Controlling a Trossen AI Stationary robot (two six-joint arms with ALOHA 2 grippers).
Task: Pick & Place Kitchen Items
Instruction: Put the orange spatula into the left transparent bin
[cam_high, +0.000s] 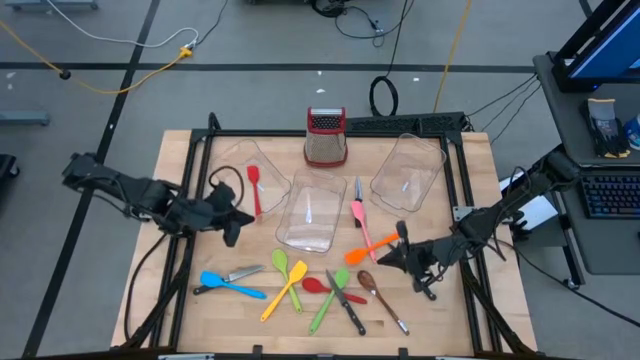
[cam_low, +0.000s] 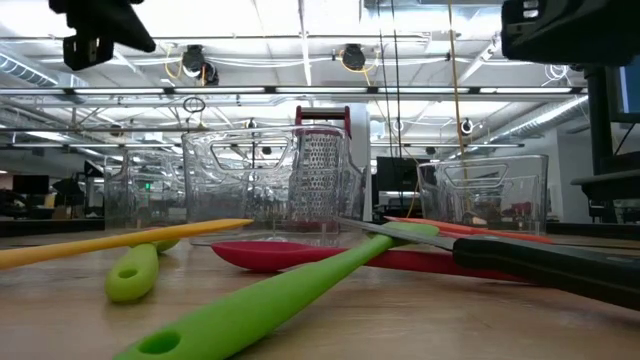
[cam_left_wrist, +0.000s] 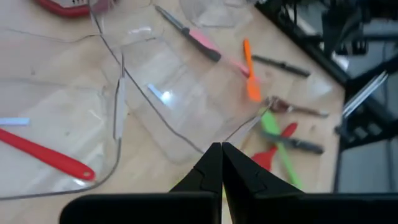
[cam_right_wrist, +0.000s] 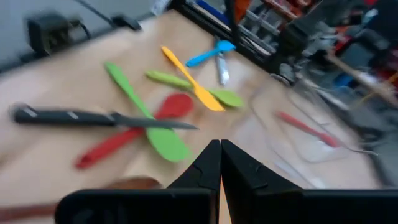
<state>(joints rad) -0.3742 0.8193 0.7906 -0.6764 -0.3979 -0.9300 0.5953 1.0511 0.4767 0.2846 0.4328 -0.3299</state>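
Grey floor with cables surrounds the pale wooden surface (cam_high: 190, 170) when seen from above. Three clear plastic bins (cam_high: 311, 210) stand across its middle, with the red-topped metal box grater (cam_high: 325, 136) behind them. One red silicone spatula (cam_high: 255, 188) already lies in the left bin, so I judge that the sorting has only begun. Most kitchen items wait in a loose heap at the near edge: a blue spatula (cam_high: 228, 286), a yellow spatula (cam_high: 284, 290), a green spoon (cam_high: 329, 298), a black-handled knife (cam_high: 344, 301) and a brown spoon (cam_high: 381, 300). My left claw (cam_high: 232, 215) hangs beside the left bin, and my right claw (cam_high: 390, 257) hangs near an orange spatula (cam_high: 370, 248).

From surface height, the green spoon and a red spoon (cam_low: 300, 256) lie flat and crossed, with the knife resting over them.

My left wrist view shows my left claw (cam_left_wrist: 221, 163) clenched with nothing between the fingers, above the edge of the middle bin.

My right wrist view shows my right claw (cam_right_wrist: 220, 159) also clenched and empty, above the heap. I think it must open before any pick.
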